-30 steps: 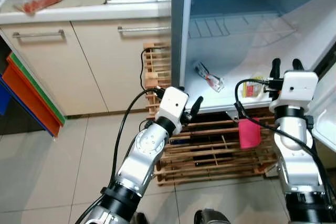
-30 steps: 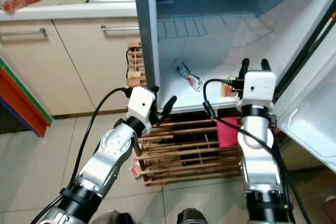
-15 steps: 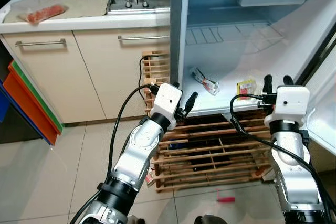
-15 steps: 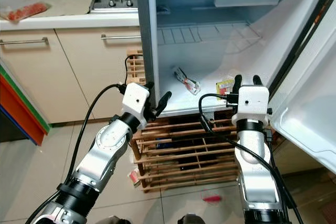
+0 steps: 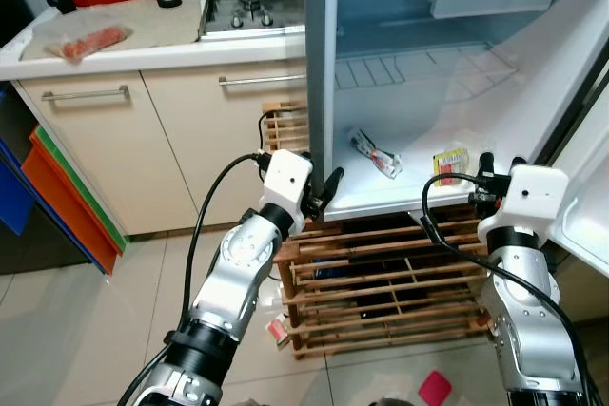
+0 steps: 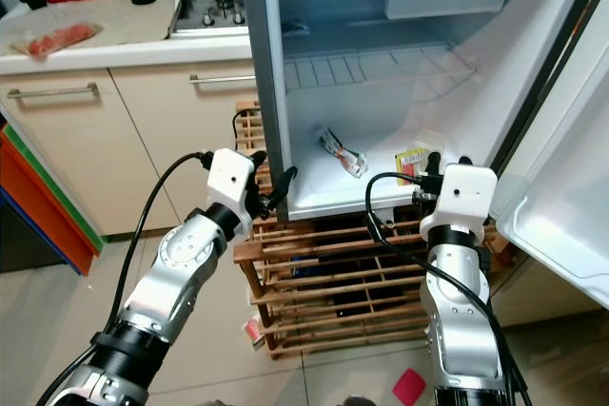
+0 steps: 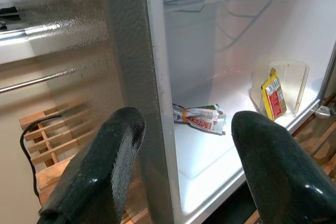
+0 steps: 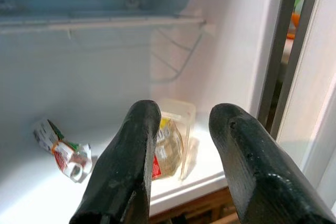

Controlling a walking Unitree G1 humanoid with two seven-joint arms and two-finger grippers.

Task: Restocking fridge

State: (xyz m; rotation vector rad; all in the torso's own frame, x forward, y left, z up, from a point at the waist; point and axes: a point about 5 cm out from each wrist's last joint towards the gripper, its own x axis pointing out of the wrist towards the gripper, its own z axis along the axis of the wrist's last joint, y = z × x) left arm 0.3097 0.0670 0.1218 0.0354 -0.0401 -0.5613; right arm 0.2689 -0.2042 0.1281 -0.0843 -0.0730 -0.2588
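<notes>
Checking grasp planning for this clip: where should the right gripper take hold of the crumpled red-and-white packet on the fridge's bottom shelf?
The crumpled red-and-white packet lies flat and elongated, slanting across the white bottom shelf, clear of the yellow-labelled clear tub. Probably best: the right gripper, now open, comes through the open front from above and pinches across its narrow middle.

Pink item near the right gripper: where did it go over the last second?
The pink item fell from in front of the wooden rack to the floor tiles. Right gripper is open and holds nothing. Packet and yellow pack stayed on the fridge shelf.
</notes>
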